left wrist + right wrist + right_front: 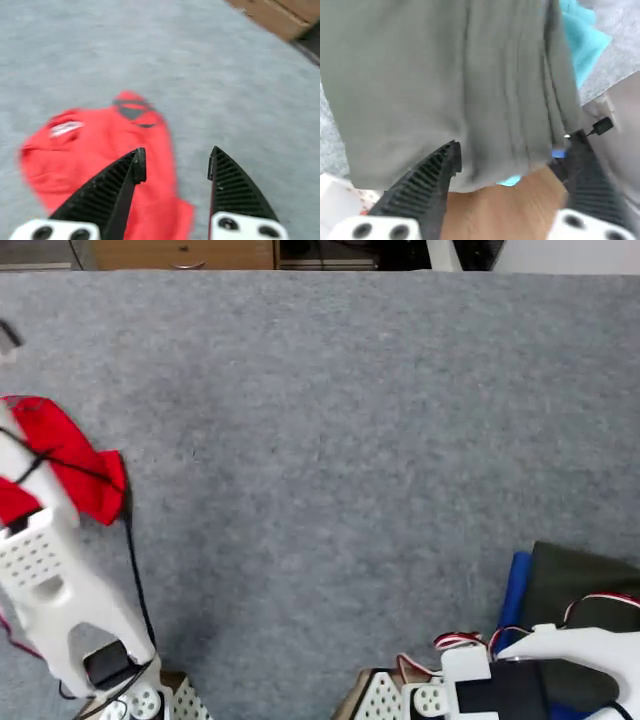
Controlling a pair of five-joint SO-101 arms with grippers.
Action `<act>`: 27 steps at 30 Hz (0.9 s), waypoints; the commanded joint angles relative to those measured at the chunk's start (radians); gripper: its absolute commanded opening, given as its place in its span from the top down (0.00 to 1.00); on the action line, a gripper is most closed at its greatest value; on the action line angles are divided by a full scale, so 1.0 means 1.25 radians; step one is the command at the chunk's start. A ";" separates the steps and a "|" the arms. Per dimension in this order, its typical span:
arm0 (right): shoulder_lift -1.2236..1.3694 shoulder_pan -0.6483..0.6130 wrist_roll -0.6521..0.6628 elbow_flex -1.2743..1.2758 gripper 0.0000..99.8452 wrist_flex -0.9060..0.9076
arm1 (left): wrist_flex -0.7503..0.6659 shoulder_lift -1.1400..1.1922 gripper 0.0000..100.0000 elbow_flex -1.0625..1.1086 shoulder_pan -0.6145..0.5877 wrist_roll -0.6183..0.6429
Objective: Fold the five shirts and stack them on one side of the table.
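Note:
A crumpled red shirt [70, 465] lies at the left edge of the grey table, partly under the left arm. In the left wrist view the red shirt [95, 150] spreads below my left gripper [176, 162], which hangs open above it with nothing between its fingers. At the right front corner sits a stack with a dark grey-green shirt [580, 585] on top and a blue shirt [514, 592] showing at its edge. My right gripper [507, 167] stands open over the grey-green shirt [445, 85], with a turquoise shirt [580, 35] peeking out beyond it.
The grey felt table [340, 420] stretches across the middle and back. A wooden cabinet [185, 254] runs behind the far edge. Black cable [135, 570] trails from the left arm [60, 590]. The table's wooden edge [490, 210] shows under the stack.

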 commanded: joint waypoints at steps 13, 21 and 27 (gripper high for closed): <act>-0.033 0.066 -0.091 -0.315 0.88 0.169 | -0.033 0.018 0.79 0.060 -0.328 -0.167; -0.033 -0.019 -0.172 -0.336 0.94 0.169 | -0.160 0.268 0.74 0.060 -0.298 -0.195; -0.033 -0.149 -0.252 -0.337 0.94 0.169 | -0.238 0.450 0.74 0.053 -0.295 -0.191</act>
